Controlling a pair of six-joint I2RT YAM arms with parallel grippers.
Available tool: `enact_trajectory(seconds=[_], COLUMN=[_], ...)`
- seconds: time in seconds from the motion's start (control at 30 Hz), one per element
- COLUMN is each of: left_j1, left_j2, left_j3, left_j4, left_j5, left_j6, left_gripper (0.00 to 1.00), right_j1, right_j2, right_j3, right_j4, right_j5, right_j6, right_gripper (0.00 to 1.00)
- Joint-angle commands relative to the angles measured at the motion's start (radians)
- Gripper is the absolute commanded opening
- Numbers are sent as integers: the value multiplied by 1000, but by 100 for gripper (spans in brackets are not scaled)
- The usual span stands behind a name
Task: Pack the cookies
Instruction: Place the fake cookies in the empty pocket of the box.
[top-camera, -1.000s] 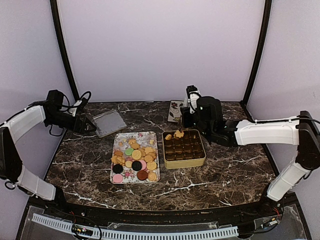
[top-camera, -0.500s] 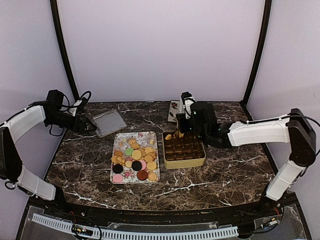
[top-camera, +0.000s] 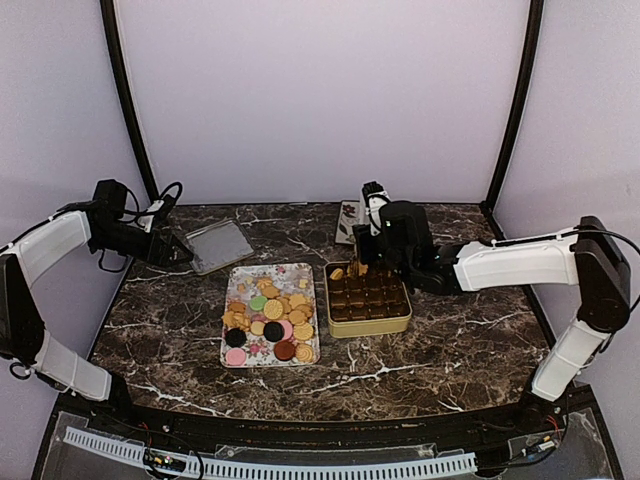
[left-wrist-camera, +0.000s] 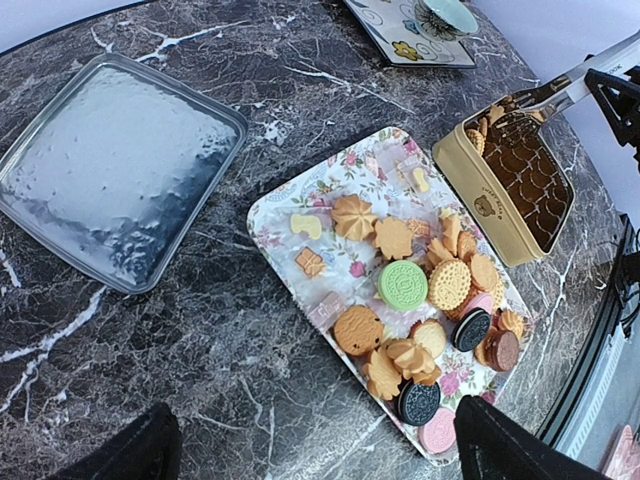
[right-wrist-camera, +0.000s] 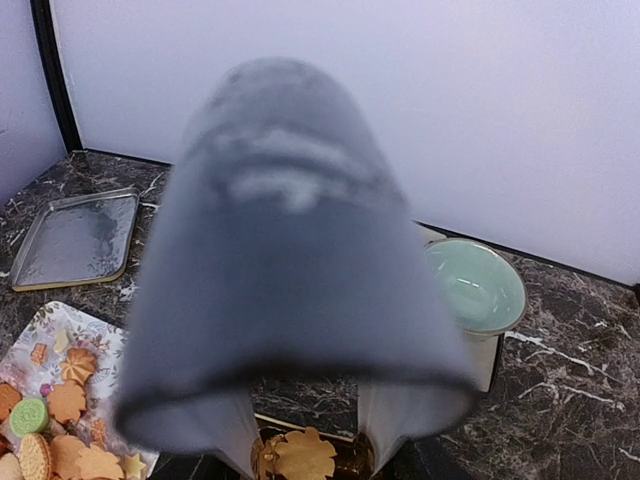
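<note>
**Cookies heaped on a flowery tray, with a gold tin beside it on dark marble.**

At the far left, the left gripper (top-camera: 183, 256) hangs with its fingers wide apart, near a shiny metal tray (top-camera: 220, 245) with a rippled surface. In the middle of the table, the cookies (top-camera: 268, 318) lie piled on a rectangular flowery tray (top-camera: 240, 273). They are round, scalloped and ridged biscuits, mostly tan, with pink, green and dark discs among them. Just to the right stands a gold tin (top-camera: 370, 329) with a brown grid of compartments and a few tan cookies in its far-left corner. The right gripper (top-camera: 358, 262) hangs over that corner with its fingers partly apart. A scalloped cookie (right-wrist-camera: 305, 455) lies between them, with a gap on one side. Behind the tin is a pale green bowl (right-wrist-camera: 475, 285). The table (top-camera: 450, 340) is dark marble with white veins, and the walls (top-camera: 320, 100) are plain lilac.
</note>
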Motion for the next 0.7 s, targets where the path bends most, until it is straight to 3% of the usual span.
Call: enact_trajectory(seconds=[0.0,0.67], left_j1=[9,9], left_j2=[-19,-15], left_j3=[-9,-6], left_j4=[2,0], left_j5=[25,47], left_j6=[-3,-9], left_gripper=[98,97], right_j1=[-7,-10], right_j2=[-41,-95], right_j3=[15,3], right_j4=[45,39], right_j5=[51,97], right_j6=[-26,-68], right_gripper=[47,46])
